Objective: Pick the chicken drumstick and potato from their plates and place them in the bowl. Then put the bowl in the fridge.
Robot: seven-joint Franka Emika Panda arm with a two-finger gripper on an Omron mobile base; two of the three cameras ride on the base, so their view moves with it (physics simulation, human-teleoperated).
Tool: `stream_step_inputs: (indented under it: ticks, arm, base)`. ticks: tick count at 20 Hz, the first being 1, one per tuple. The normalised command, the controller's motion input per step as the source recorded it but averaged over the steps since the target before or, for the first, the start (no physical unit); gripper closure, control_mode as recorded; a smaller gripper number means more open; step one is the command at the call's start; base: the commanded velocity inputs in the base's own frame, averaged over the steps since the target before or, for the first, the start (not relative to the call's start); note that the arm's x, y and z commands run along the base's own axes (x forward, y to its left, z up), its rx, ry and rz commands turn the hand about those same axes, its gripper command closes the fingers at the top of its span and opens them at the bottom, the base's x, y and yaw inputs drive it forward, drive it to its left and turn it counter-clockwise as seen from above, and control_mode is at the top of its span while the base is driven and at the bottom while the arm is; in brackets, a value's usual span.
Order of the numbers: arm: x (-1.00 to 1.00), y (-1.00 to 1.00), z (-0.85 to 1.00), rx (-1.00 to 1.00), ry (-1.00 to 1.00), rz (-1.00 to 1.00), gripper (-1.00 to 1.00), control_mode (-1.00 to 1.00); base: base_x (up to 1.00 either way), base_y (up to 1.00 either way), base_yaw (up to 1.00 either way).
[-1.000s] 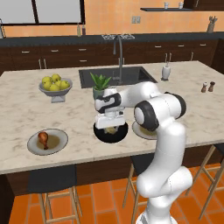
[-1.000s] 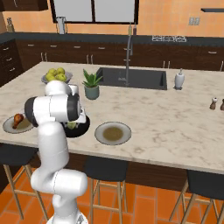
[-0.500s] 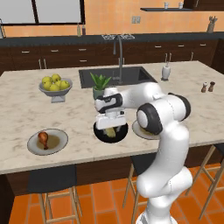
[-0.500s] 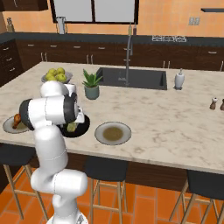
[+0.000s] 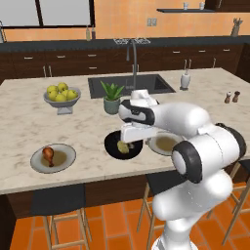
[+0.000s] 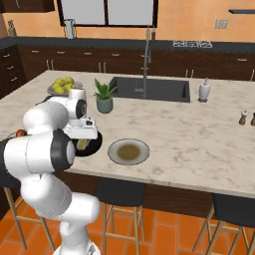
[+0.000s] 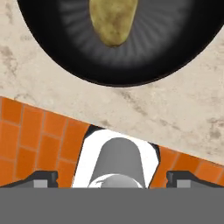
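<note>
Overhead, the gripper (image 7: 112, 177) hangs spread wide and empty above the potato (image 7: 113, 22), seemingly resting in the bowl (image 7: 57, 48) on the marble island (image 5: 29, 122).

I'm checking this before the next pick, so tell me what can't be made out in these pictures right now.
- The potato: hand view, its far end cut off by the top edge.
- The bowl: left base view, its right part hidden behind the open gripper.
- The chicken drumstick: right base view, mostly hidden behind the arm.
- Its plate: right base view, hidden by the arm.
</note>
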Motion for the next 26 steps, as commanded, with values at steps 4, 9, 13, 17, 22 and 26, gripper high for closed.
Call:
stream_step_inputs:
  ticks: [4, 9, 13, 17, 22, 26]
  arm:
    - [-0.88, -0.43, 0.49, 0.00, -0.08, 0.01, -1.00, -1.00]
    - [-0.71, -0.55, 0.42, 0.03, -0.07, -0.01, -1.00, -1.00]
    - [-0.59, -0.40, 0.31, 0.04, -0.11, -0.07, -1.00, -1.00]
    - [-0.58, -0.04, 0.38, 0.07, -0.04, -0.06, -1.00, -1.00]
    - [-0.36, 0.00, 0.23, 0.05, 0.00, -0.03, -1.00, 1.00]
    - [0.00, 0.00, 0.00, 0.00, 0.00, 0.00, -1.00, 1.00]
  base:
    - [0.00, 0.00, 0.00]
    - [0.00, 0.00, 0.00]
    - [0.00, 0.00, 0.00]
    - [0.00, 0.00, 0.00]
    - [-0.29, 0.00, -0.01]
    - [-0.37, 0.68, 0.00]
